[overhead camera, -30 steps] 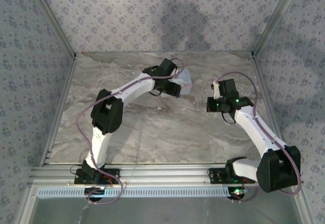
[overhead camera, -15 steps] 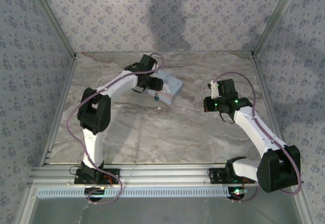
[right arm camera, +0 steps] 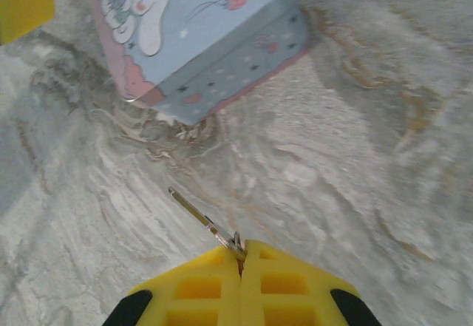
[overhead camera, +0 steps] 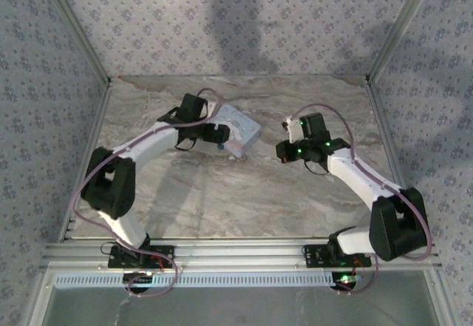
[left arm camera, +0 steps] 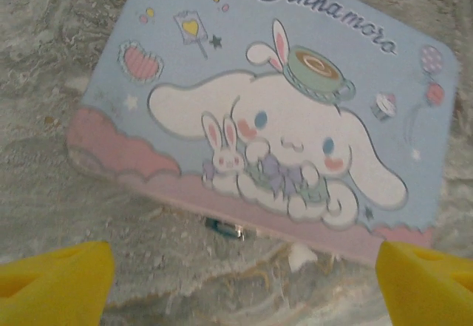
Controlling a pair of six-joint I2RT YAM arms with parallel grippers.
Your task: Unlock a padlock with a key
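Note:
The tiny dark teal padlock point(left arm camera: 225, 228) lies on the marble against the near edge of the light-blue cartoon tin point(left arm camera: 273, 97), partly tucked under it. My left gripper point(left arm camera: 240, 296) hangs open just in front of the padlock, with its yellow fingers point(left arm camera: 55, 282) wide apart and nothing between them. From above, the left gripper point(overhead camera: 213, 132) sits at the tin's point(overhead camera: 240, 128) left side. My right gripper point(right arm camera: 240, 252) is shut on the head of the thin silvery key point(right arm camera: 198, 216), whose blade points out toward the tin point(right arm camera: 199, 30). Seen from above, the right gripper point(overhead camera: 284, 152) is to the right of the tin.
Marble tabletop point(overhead camera: 222, 193) lies inside patterned walls with metal corner posts. A metal rail point(overhead camera: 236, 256) runs along the near edge by the arm bases. One yellow left finger point(right arm camera: 22, 1) shows at the top left of the right wrist view.
The left arm has swung left and is still over the left part of the tin, which has shifted left and now lies mostly uncovered. The right arm has moved left toward the tin with the key.

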